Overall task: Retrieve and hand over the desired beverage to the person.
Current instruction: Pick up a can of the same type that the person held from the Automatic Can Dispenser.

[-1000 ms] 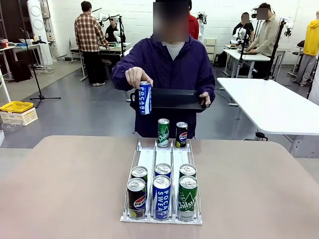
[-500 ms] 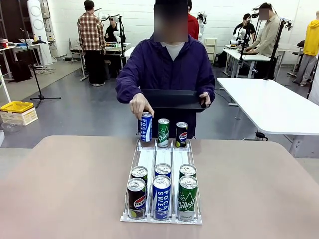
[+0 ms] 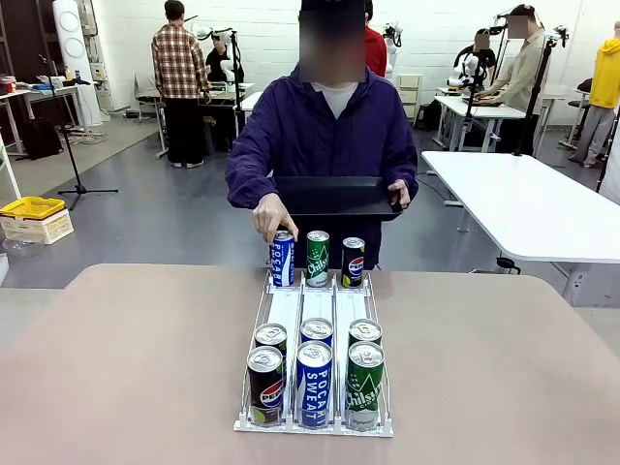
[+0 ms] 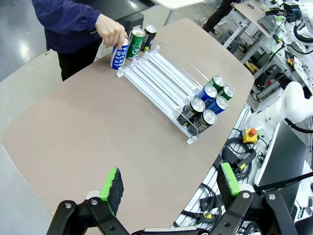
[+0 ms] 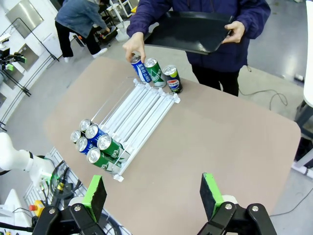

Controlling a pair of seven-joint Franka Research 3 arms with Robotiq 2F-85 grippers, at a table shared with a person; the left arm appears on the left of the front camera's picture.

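Hand (image 3: 273, 215) covers blue can (image 3: 282, 263) top | tray (image 3: 339, 194) partly behind hand

I read POCARI SWEAT running down the front blue can (image 3: 313, 386), in the middle lane at the 6 o'clock end of the rack (image 3: 334, 308). At its 9 o'clock the front black can (image 3: 263, 387) says PEPSI. At its 3 o'clock the front green can (image 3: 363, 389) says Chilsung, as far as I can make out. At the 12 o'clock end, the far blue can (image 3: 282, 262) under the person's hand (image 3: 272, 217) reads POCARI, the far green can (image 3: 317, 260) shows "Chils", and the far black can (image 3: 353, 263) carries the Pepsi globe.
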